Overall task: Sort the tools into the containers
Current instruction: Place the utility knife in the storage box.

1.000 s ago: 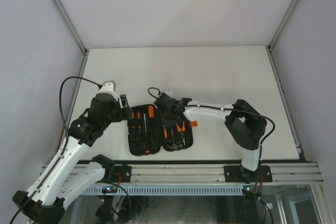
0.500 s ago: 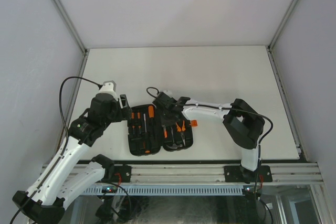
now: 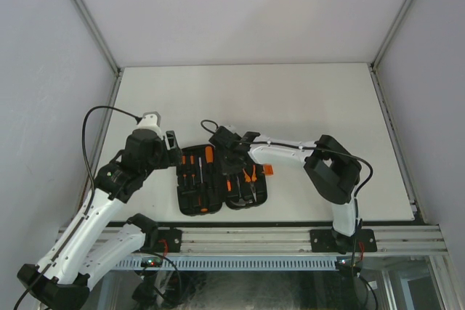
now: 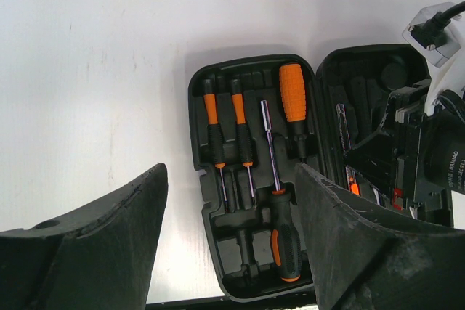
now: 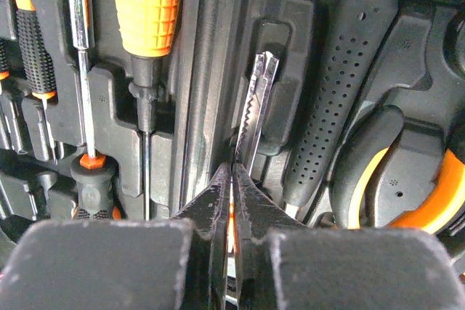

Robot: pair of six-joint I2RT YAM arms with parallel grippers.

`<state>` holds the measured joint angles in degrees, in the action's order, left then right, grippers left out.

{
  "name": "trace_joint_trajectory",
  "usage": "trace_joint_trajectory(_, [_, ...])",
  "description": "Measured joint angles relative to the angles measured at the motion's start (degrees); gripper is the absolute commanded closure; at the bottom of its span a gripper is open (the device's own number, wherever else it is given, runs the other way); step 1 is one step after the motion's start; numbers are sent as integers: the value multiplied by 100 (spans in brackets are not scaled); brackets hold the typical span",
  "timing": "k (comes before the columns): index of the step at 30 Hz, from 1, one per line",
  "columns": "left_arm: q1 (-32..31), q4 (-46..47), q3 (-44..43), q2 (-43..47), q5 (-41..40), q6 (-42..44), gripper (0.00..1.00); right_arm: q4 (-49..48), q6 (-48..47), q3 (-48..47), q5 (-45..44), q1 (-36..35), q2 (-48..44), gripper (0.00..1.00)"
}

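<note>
Nearing completion, seemingly, the tool case [image 3: 190, 205] is being filled; screwdrivers [image 4: 243, 136], hammer [image 5: 334, 99] and pliers [image 5: 429, 194] are being cradled inside; the right gripper [image 5: 232, 172] is being pressed together at a toothed blade's [image 5: 254, 107] end within it; the left gripper [image 4: 229, 172] is being held spread beside it.

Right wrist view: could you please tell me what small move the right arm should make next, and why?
Probably a small downward ease: the right gripper has its fingers shut on the near end of the slim serrated tool, which slants across its moulded recess beside the hammer handle. Seating it flat before opening seems safest.
</note>
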<state>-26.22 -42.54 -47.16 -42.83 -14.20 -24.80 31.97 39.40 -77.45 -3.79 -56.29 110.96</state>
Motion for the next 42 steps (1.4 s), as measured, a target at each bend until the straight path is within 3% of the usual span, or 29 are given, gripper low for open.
trace_joint_trajectory(42, [0,0,0,11,2,0,25,793,-85,-588,691,273,579,100])
